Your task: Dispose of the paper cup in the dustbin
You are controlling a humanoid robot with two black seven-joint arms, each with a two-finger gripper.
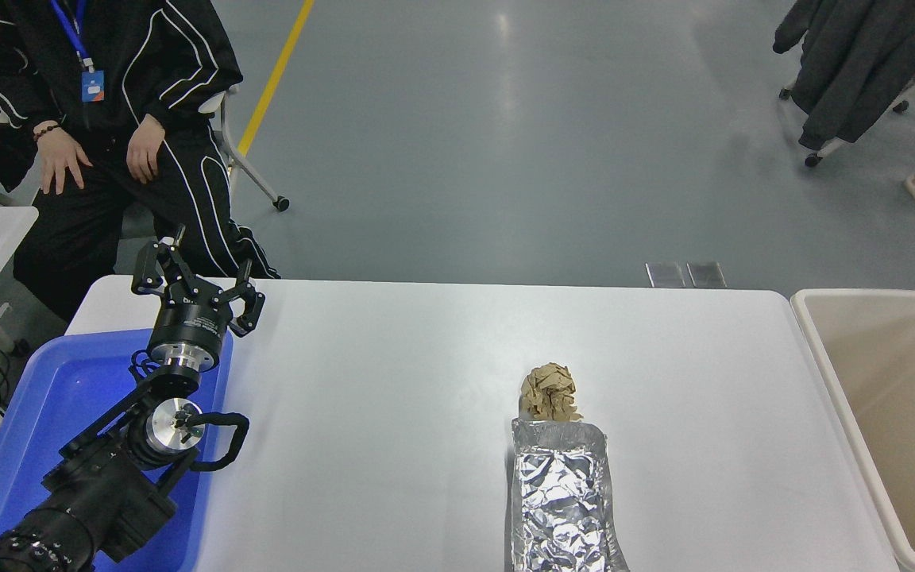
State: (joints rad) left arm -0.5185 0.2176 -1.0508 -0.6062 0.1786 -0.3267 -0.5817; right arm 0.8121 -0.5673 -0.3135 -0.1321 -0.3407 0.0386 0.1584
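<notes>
Head view shows no paper cup anywhere: not on the desk [394, 381], not in the visible part of the dustbin [823, 349], whose beige interior looks bare where it can be seen. The right arm and its gripper are out of the picture as well, so whether its jaws grip anything cannot be told. The dustbin stands just off the desk's right edge, its thick rim running alongside that edge. Judging by this, the carrying or dropping step is in hand off-frame; the next move calls for the cup to be brought over the bin's opening and let go. Near the desk's front edge lie a crumpled brown paper ball [550, 392] and a foil packet [561, 496], touching each other, well apart from the bin. The right side of the desk offers open room. The left gripper [194, 292] is parked over the blue tray [28, 413] at the left edge, jaws spread apart.
</notes>
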